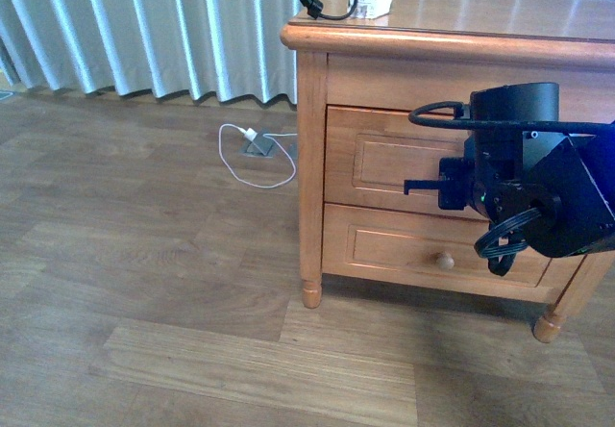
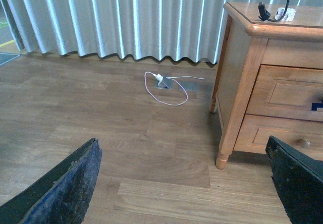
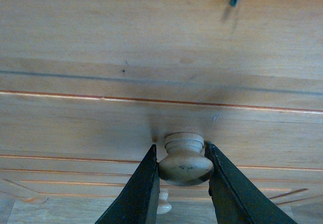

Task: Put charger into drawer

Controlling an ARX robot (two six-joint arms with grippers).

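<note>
1. While my right gripper (image 3: pixel 180 151) clamps the drawer (image 1: pixel 384 163) knob (image 3: pixel 185 164), opening is the step in hand.
2. Charger (image 1: pixel 370 6) lies near the cabinet (image 1: pixel 312 158) top's left edge.
3. Next, I judge: a straight pull.

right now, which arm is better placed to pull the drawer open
Right. The right hand is closed around the knob of the drawer, a finger on each side. The left hand hangs open, apart from the nightstand.

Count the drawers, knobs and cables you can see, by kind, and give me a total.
Drawers: 2, upper drawer and lower drawer
Knobs: 2, upper knob and lower knob
Cables: 2, black charger cable and white cable
Total: 6
</note>
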